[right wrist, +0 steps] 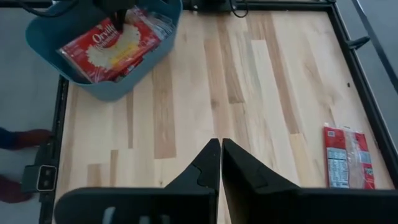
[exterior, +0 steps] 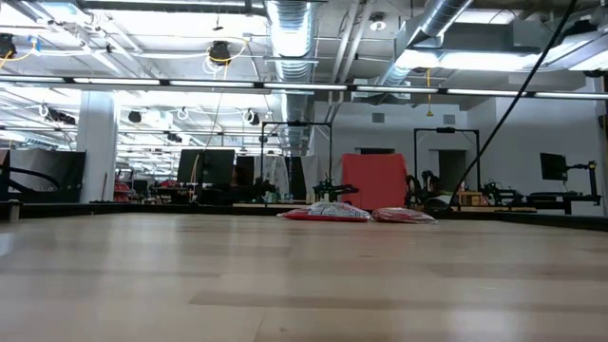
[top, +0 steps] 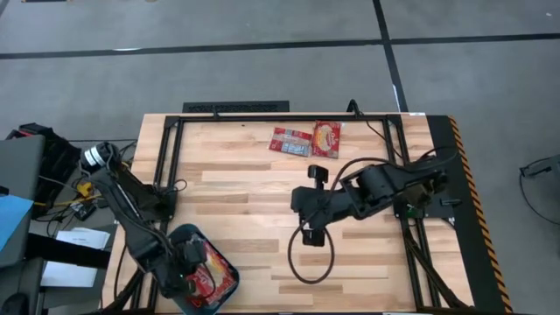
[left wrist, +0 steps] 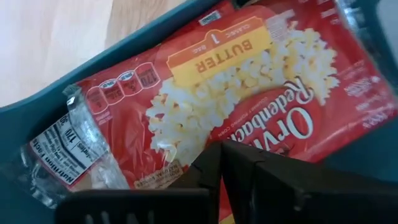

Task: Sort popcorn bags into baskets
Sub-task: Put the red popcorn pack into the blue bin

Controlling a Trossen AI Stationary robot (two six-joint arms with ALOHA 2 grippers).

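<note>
Table (top: 254, 201): pale wooden planks, framed by a dark rail, seen from above in the high view.
Basket (top: 185, 234): teal bin, set at the table's near left corner; its wall is also seen in the right wrist view (right wrist: 106, 87).
Bags in basket (top: 210, 278): red packets are stacked inside; the top one lies face up with popcorn art and a yellow "BUTTER" band, read clearly in the left wrist view (left wrist: 249, 93). The count cannot be told.
Bags on table: two are left at the far edge, right of centre, just beside each other, well apart from the basket. One lies flat with its long side along the edge (top: 291, 141); the other (top: 327, 138) is turned across it. Both are seen low and flat in the low view (exterior: 326, 213) (exterior: 404, 216).
Left gripper (top: 194, 254): placed over the basket, just above the top bag; the fingers are pressed together, nothing gripped (left wrist: 221, 168).
Right gripper (top: 313, 234): held above bare table at mid-table, right of centre; the fingers are closed on each other, empty (right wrist: 221, 163).
Cable (top: 302, 262): a black loop hangs in the air from the right arm.
</note>
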